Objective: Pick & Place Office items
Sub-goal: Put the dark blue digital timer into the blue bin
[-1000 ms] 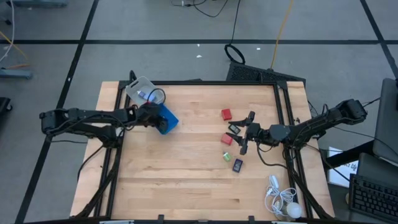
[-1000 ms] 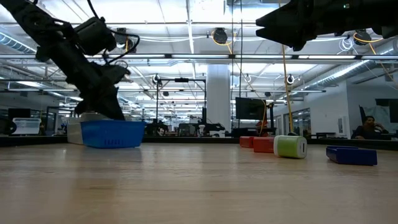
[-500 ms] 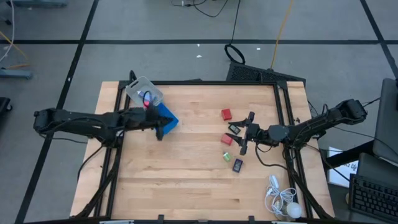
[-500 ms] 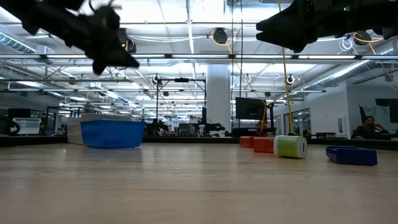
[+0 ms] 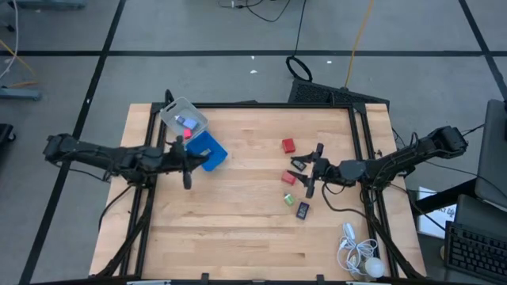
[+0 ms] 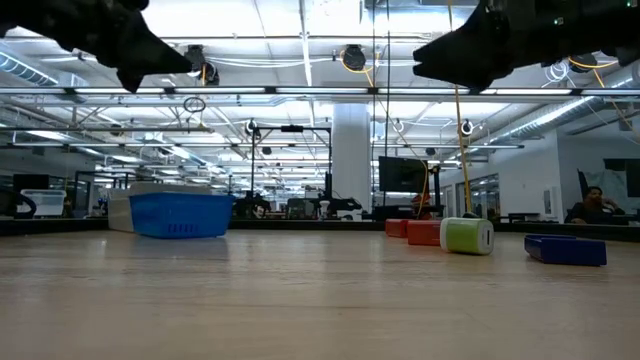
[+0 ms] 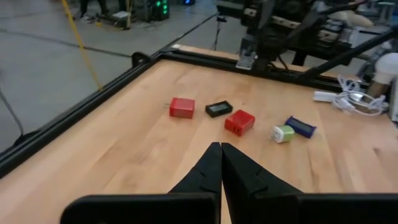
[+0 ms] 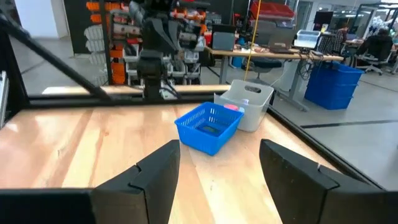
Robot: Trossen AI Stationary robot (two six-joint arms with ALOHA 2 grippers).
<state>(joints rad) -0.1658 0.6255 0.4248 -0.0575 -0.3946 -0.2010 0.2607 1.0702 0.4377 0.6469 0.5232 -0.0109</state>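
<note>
Several office items lie on the table's right half: a red block, a dark piece with a pale centre, a second red block, a green piece and a dark blue piece. My right gripper hangs open above them, holding nothing, with no item between its fingers. My left gripper is shut and empty, raised above the table just nearer than the blue tray; in its wrist view the shut fingers point toward the items.
A clear plastic box with small pieces inside stands at the far left, beside the blue tray. A white corded gadget lies near the front right corner. Bare wood spreads across the table's middle and front.
My left gripper has drawn away from the blue tray and clear box, rising well above them and moving toward the table's near edge while turning about its wrist. It stays shut. My right gripper stays open in place.
</note>
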